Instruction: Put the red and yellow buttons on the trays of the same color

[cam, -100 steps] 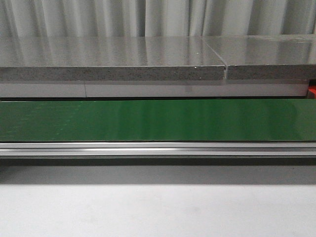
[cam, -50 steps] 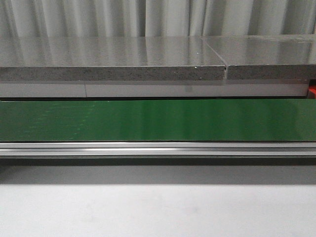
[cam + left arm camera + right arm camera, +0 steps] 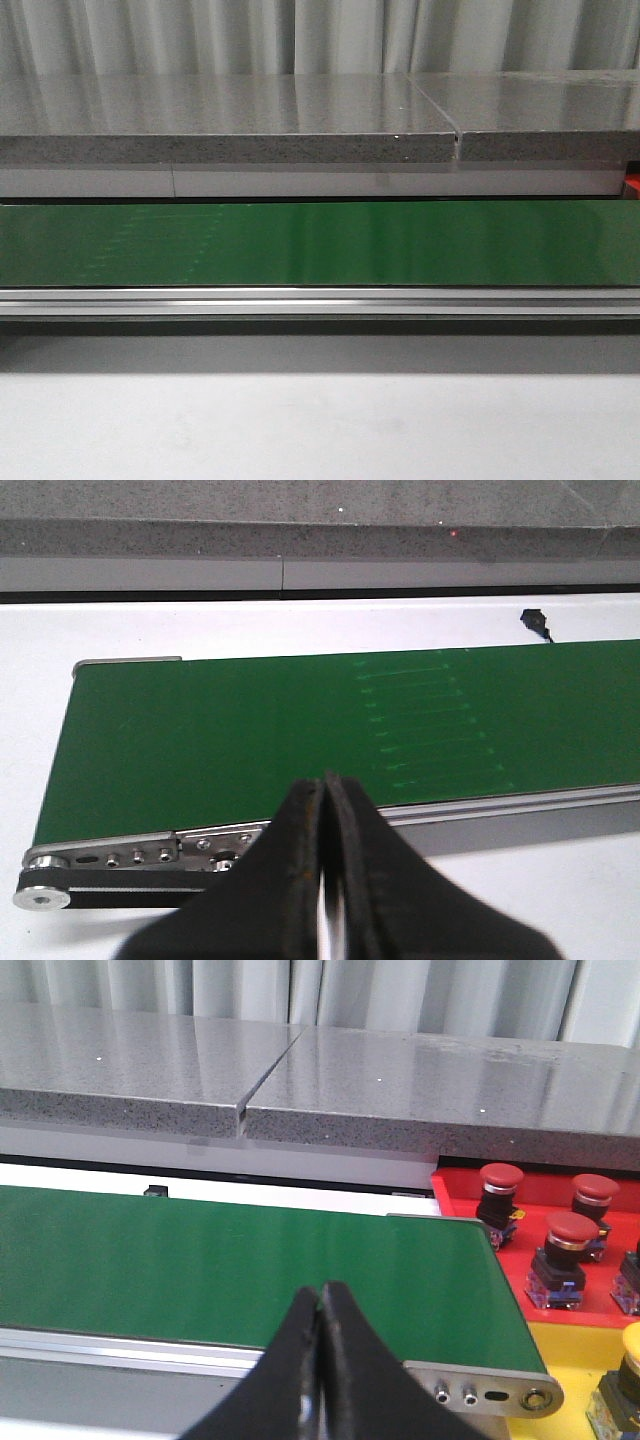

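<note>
Buttons: three red buttons (image 3: 566, 1258) fully visible on red tray (image 3: 470, 1197), one yellow button (image 3: 625, 1375) on yellow tray (image 3: 560, 1345). Left gripper (image 3: 325, 790) and right gripper (image 3: 320, 1300) both pinched closed, empty, over green belt (image 3: 230, 1260).

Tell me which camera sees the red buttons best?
The right wrist view: three red buttons sit on the red tray beyond the belt's end. The front view catches only a red sliver at its right edge; the left wrist view shows none.

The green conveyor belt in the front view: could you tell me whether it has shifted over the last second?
No. The green conveyor belt sits in the same place against the grey stone slab and its seam; whether its surface is running cannot be told.
</note>
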Tool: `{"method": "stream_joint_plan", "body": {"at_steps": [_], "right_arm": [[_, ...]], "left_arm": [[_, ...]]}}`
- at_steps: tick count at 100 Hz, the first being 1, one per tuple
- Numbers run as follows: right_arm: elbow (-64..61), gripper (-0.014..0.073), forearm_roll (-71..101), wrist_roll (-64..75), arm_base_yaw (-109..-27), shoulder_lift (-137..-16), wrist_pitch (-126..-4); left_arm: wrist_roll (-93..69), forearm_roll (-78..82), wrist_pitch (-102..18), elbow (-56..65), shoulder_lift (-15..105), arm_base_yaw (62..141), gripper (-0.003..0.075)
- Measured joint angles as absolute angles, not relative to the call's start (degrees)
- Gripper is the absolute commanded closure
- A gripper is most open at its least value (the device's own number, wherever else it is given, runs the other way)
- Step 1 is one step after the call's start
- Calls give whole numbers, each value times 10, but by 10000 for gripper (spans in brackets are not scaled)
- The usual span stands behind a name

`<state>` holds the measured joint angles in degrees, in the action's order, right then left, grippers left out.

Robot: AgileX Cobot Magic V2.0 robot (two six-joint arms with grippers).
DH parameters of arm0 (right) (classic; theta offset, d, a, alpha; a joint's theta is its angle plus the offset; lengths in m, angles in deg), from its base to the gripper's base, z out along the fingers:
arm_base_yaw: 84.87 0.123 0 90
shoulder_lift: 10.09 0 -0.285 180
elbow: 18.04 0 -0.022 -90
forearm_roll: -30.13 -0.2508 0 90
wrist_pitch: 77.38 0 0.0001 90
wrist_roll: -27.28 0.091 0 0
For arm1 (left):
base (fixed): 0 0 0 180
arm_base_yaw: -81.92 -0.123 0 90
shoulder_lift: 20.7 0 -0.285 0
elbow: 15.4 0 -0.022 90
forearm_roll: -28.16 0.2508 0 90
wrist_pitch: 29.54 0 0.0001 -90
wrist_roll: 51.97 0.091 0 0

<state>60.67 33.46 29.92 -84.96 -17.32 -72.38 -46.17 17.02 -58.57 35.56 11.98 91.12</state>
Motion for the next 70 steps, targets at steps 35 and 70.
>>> {"method": "stream_joint_plan", "body": {"at_steps": [35,70], "right_arm": [[607,662,335,299,-850,-173,-724],[607,662,335,299,-850,-173,-724]], "left_arm": [[-462,181,-419,398,118,911,739],[-482,240,-338,521,31,911,739]]}}
